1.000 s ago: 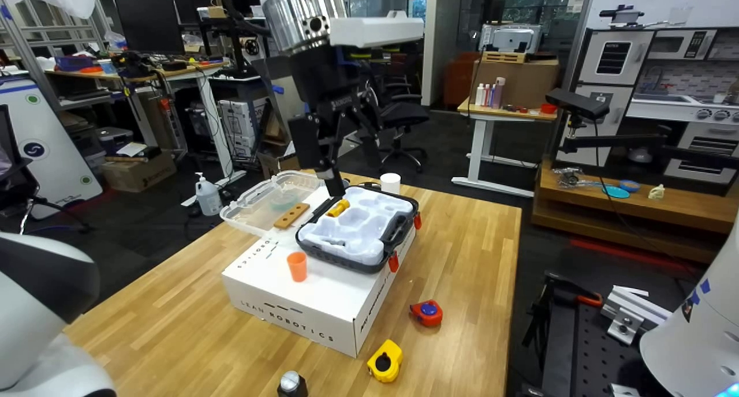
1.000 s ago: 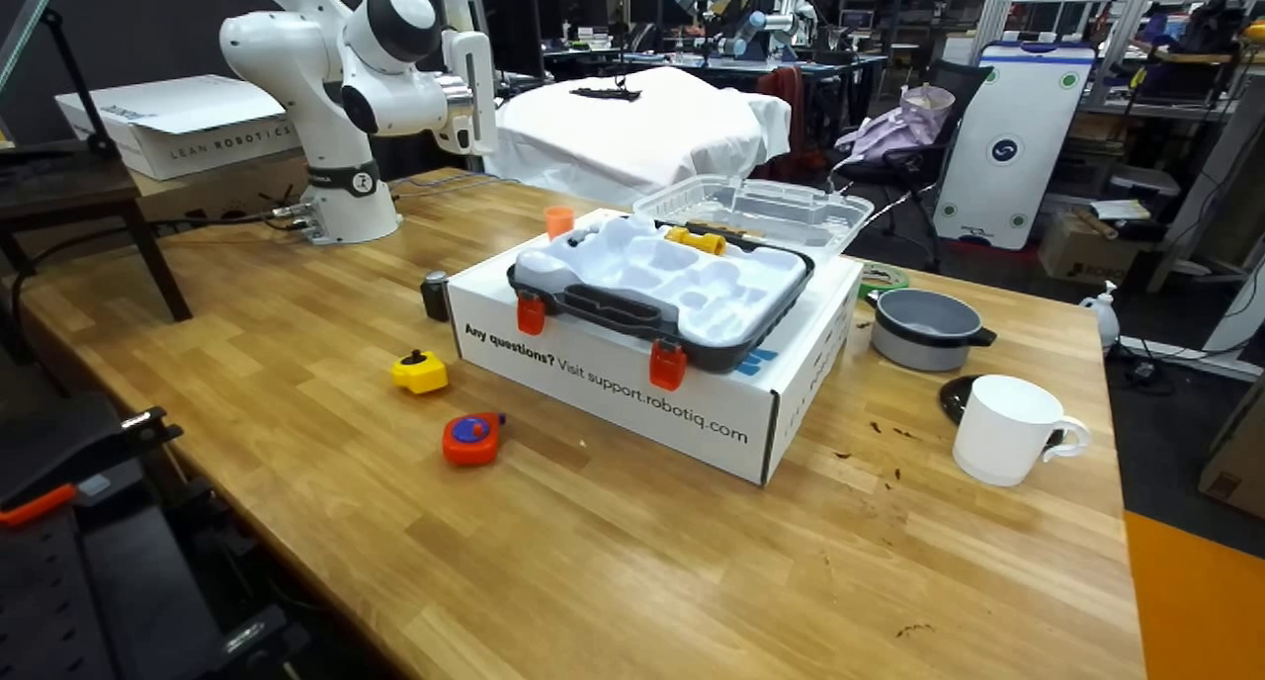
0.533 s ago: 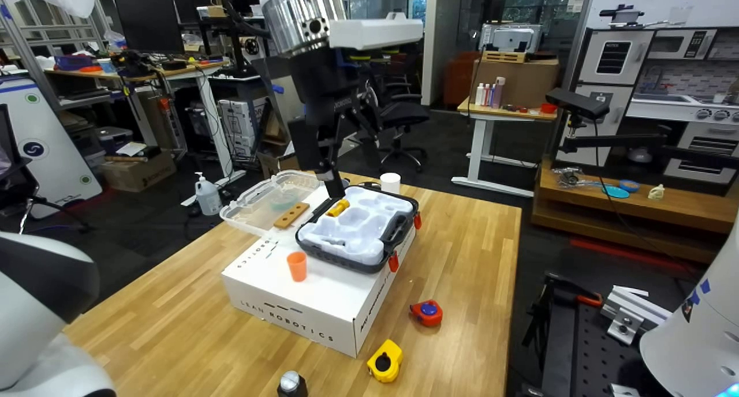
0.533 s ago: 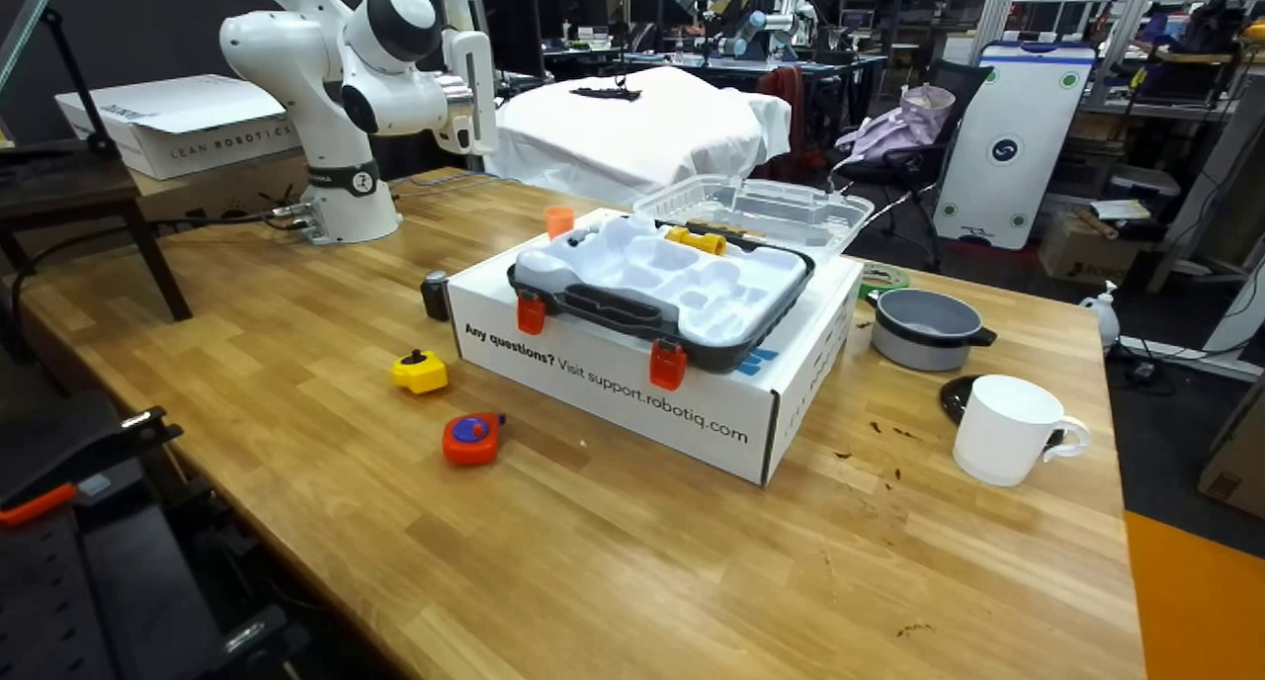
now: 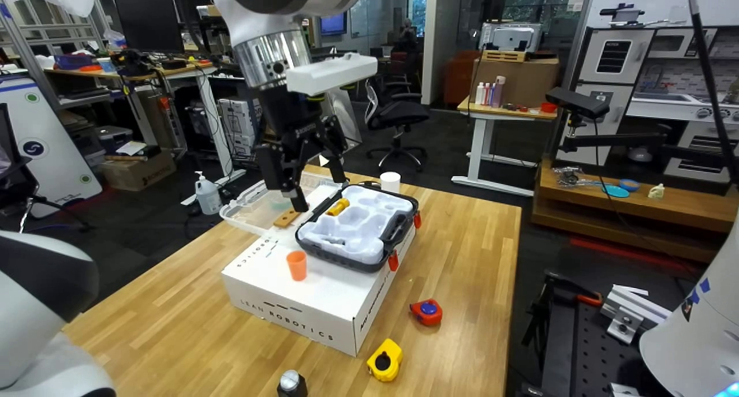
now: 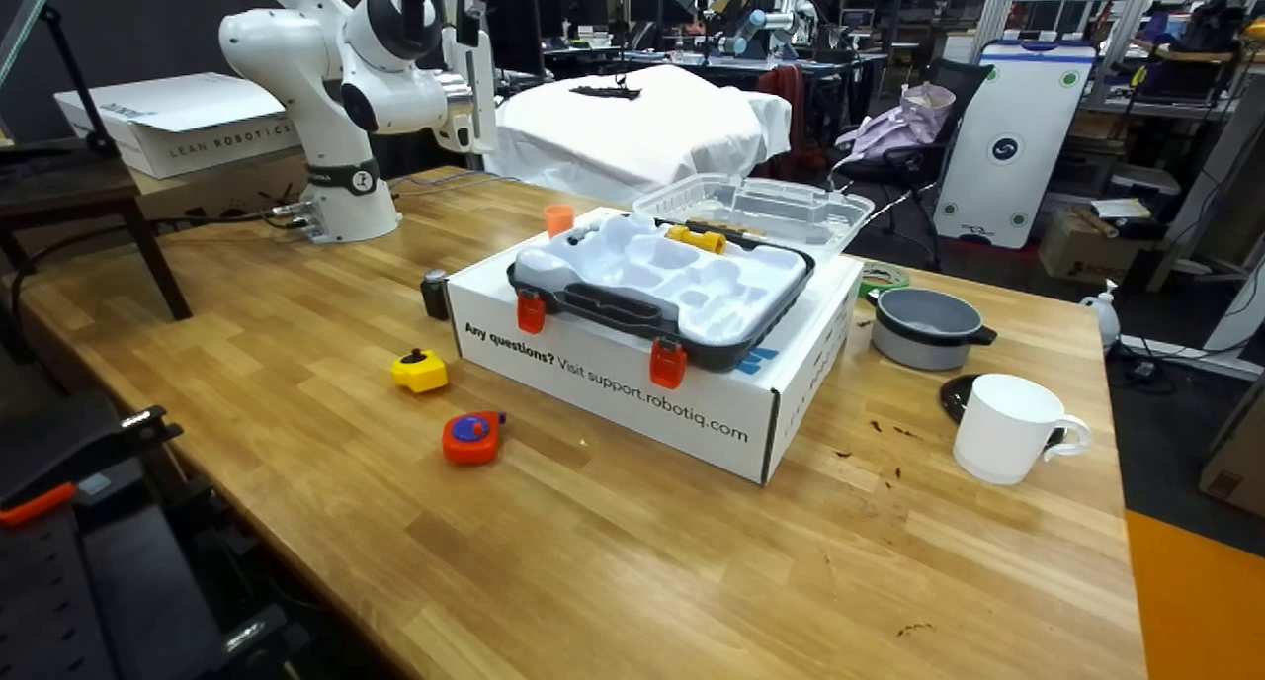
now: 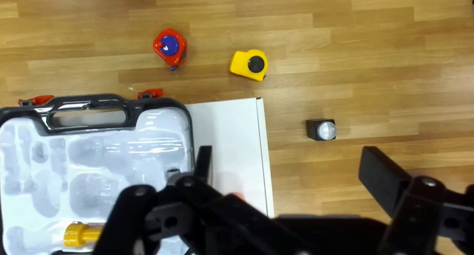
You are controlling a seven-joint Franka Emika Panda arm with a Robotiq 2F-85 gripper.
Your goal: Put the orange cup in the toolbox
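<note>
Swung across and set lower since half a second ago in an exterior view, the robot's gripper (image 7: pixel 290 164) hangs above the scene while the orange cup (image 5: pixel 297 266) and the toolbox (image 5: pixel 355 227) sit just where they did. Its fingers (image 7: pixel 381 177) stand wide apart in the wrist view, with nothing held between them. The cup is upright on a white box (image 5: pixel 335 293) that rests on the wooden worktop (image 6: pixel 593 561), just beside the toolbox and outside it; from the wrist only a sliver of orange shows past one finger. Alongside, the toolbox lies open on the same box, a clear plastic shell (image 5: pixel 248 209), likely its lid, spread behind it and a yellow piece (image 6: pixel 697 239) lying among its pale hollows. By all appearances the approach to the cup is the step in hand, with grasp, lift and placing yet to be done. Next, the move likely calls for a sideways shift to bring the cup midway between the fingers, then a straight descent around its sides before they close. One finger would probably have to slip down between cup and toolbox, where room looks tight; after that should come a lift clear of the black rim, a short carry and a release over those hollows.
</note>
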